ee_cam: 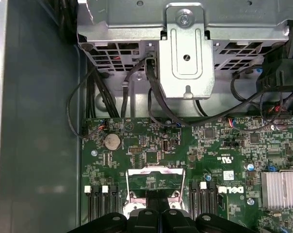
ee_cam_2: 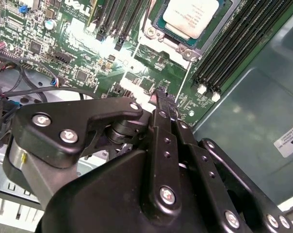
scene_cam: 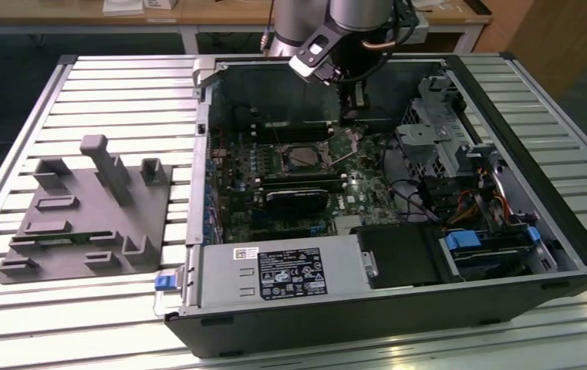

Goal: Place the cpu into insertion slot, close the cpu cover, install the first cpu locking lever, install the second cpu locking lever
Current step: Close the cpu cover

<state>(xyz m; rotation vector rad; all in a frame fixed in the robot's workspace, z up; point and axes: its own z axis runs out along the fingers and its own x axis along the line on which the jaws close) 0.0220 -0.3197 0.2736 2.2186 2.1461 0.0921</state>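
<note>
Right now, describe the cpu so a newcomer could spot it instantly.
Look inside the open computer case, at the green motherboard. The cpu sits in the square insertion slot between long black slots, the only flat square with a pale metal top.

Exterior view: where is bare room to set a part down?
Bare ribbed metal tabletop lies beyond the grey plastic fixture and along the near edge before the black computer case. Inside the case, cables, the green motherboard and the gripper crowd it.

Silvery cpu [ee_cam_2: 190, 17] flat in insertion slot [ee_cam_2: 157, 23]
</note>
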